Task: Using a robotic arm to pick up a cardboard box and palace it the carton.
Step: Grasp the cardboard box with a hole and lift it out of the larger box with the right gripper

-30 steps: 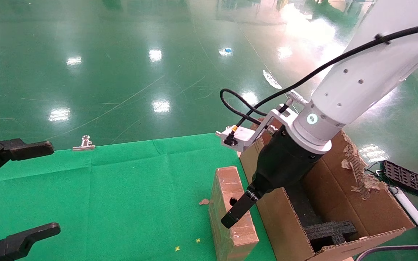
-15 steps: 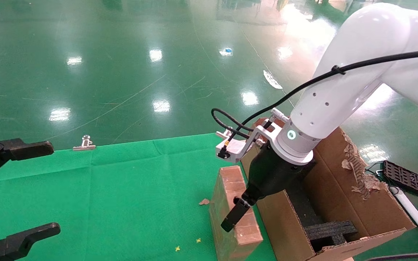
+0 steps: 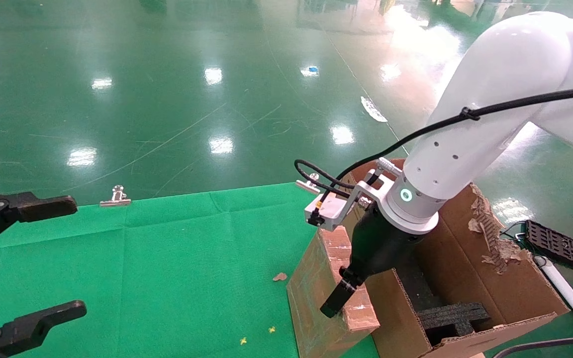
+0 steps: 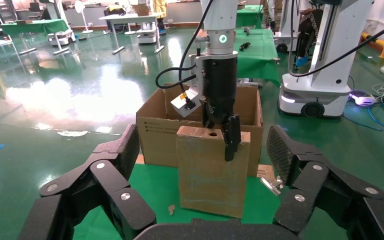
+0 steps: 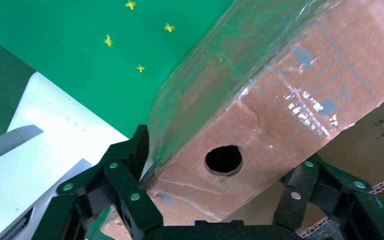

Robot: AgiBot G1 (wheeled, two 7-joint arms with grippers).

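The slim brown cardboard box (image 3: 311,293) stands on edge on the green cloth, its top leaning toward the carton (image 3: 465,263). My right gripper (image 3: 346,298), on the white robotic arm (image 3: 470,144), is closing around the box's top end, one finger beside each broad face. In the right wrist view the fingers (image 5: 130,165) straddle the box (image 5: 260,115) beside its round hole (image 5: 223,160). The left wrist view shows the box (image 4: 212,170) in front of the carton (image 4: 155,135). My left gripper (image 3: 52,258) hangs open at the far left, holding nothing.
Black foam inserts (image 3: 453,315) sit inside the carton, whose right rim is torn. Metal clips (image 3: 115,199) (image 3: 306,185) hold the cloth's far edge. A cardboard scrap (image 3: 280,276) lies left of the box. A black tray (image 3: 560,246) lies on the floor at right.
The right gripper came down over the box's top end and has begun to close around it. The top has since swung right toward the carton, tilting the box. The left gripper barely moved.
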